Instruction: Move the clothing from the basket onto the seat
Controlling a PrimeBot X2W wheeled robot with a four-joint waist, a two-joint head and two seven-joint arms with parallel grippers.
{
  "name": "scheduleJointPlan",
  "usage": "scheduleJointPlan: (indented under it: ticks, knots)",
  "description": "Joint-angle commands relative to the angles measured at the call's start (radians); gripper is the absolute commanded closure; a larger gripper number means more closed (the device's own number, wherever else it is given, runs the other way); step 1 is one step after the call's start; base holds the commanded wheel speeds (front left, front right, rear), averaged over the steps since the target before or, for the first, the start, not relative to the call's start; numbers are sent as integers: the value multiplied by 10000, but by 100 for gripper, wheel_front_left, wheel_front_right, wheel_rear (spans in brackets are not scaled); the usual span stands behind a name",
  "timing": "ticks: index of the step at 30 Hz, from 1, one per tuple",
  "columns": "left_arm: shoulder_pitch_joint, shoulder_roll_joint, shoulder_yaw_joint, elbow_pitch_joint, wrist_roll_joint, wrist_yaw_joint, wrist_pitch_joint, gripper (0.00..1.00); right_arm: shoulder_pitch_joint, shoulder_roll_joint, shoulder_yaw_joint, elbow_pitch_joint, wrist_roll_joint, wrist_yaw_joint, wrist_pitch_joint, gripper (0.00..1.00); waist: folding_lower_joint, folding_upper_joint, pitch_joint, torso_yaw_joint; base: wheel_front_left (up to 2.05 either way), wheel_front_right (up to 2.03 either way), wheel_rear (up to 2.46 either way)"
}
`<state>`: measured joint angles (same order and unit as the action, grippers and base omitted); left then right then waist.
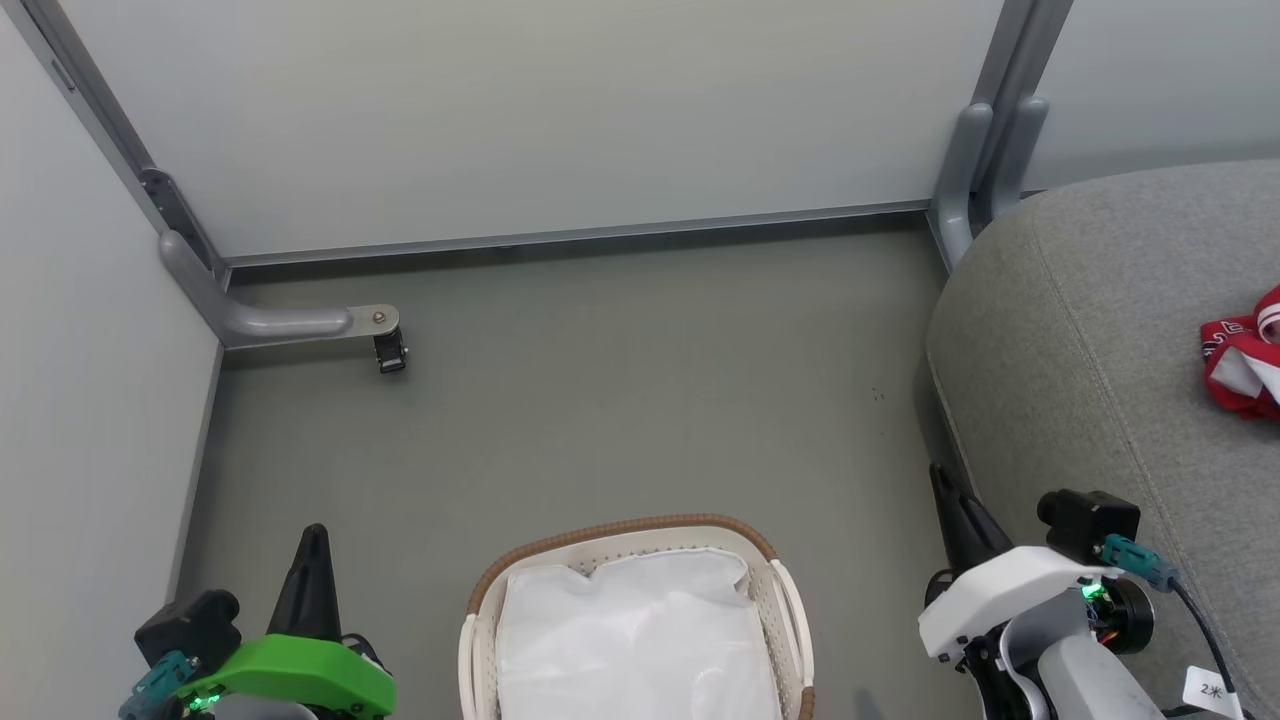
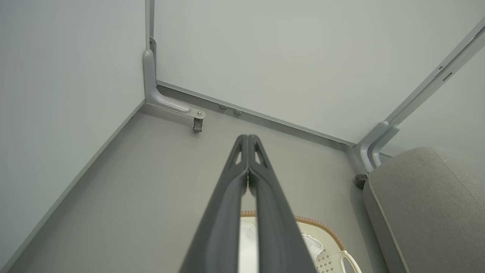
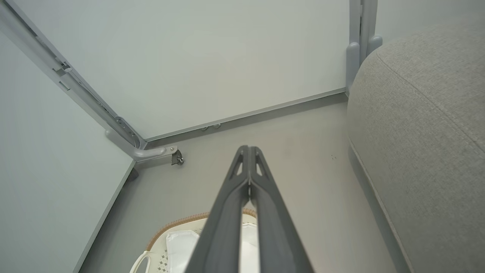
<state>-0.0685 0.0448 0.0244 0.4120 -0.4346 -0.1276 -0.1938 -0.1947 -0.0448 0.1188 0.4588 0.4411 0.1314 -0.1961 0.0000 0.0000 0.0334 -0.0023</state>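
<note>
- At the right of the head view, the seat (image 1: 1080, 330) is the largest thing: rounded, grey textured fabric with a seam running down it.
- Low in the middle, on the floor (image 1: 620, 400) beside the seat, stands the basket (image 1: 620, 530), white and perforated with a brown woven rim. What shows of its inside holds the white liner (image 1: 640, 630) and no red cloth, though its near end is cut off.
- Far right on the seat lies the clothing (image 1: 1240, 365), a crumpled red heap with white trim and some lettering. The frame edge cuts it, so I cannot tell whether it is one garment or two.
- The left tool (image 2: 248, 137) and right tool (image 3: 248, 148) each have their fingers pressed together, gripping nothing, either side of the basket.
- The transfer looks done or nearly so. The next move calls for checking the basket's hidden near end.
</note>
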Motion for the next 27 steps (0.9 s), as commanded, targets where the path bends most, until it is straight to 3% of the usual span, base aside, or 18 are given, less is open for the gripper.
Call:
scheduleJointPlan:
  ticks: [1, 27]
  knots:
    - [-123, 31, 52, -236, -449, -7, 88, 100, -64, -21, -117, -250, 464, -2, 105, 100, 0, 0, -4, 1, 0, 0, 0]
    - [-241, 46, 331, -752, -4258, -17, 1080, 100, 255, -38, -868, -910, 4241, -4, 1111, 100, 0, 0, -74, 6, 0, 0, 0]
